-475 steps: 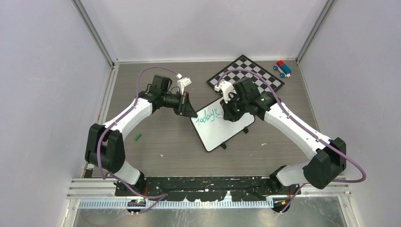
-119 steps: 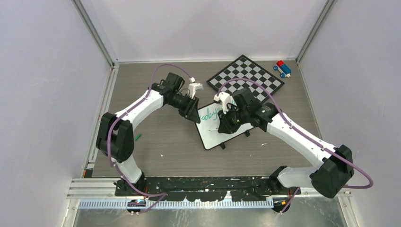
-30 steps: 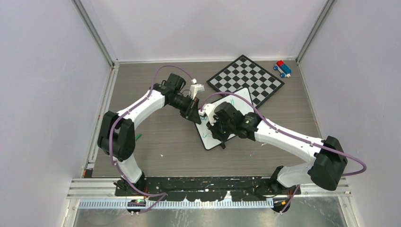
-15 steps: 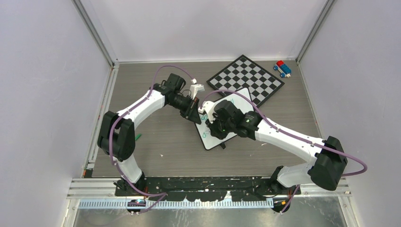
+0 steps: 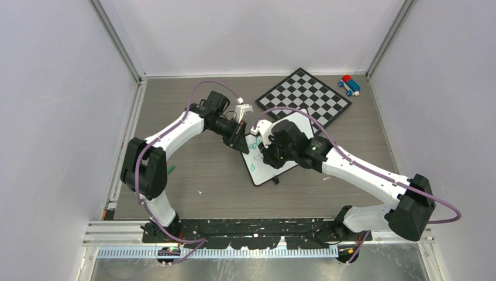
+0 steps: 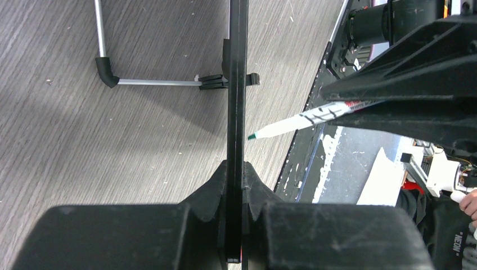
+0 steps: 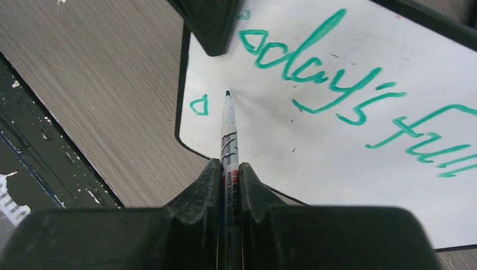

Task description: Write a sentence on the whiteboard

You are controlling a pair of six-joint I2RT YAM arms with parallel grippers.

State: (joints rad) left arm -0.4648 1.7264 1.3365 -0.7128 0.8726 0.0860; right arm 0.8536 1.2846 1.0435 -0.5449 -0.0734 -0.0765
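The whiteboard lies tilted mid-table, with my left gripper shut on its left edge. Seen edge-on in the left wrist view, the whiteboard runs straight up from my left gripper. My right gripper is shut on a white marker whose green tip sits at the whiteboard surface or just off it. The sentence reads "today's full" in green. A small green loop sits below it, left of the tip. The marker points at the board face.
A chessboard lies behind the whiteboard, and a blue and red toy stands at the back right. A small green cap rests on the table at the left. The board's wire foot sticks out on its back side.
My right gripper has shifted a little up and to the right over the board with the marker, uncovering the small green loop. The left gripper and the board have not moved.
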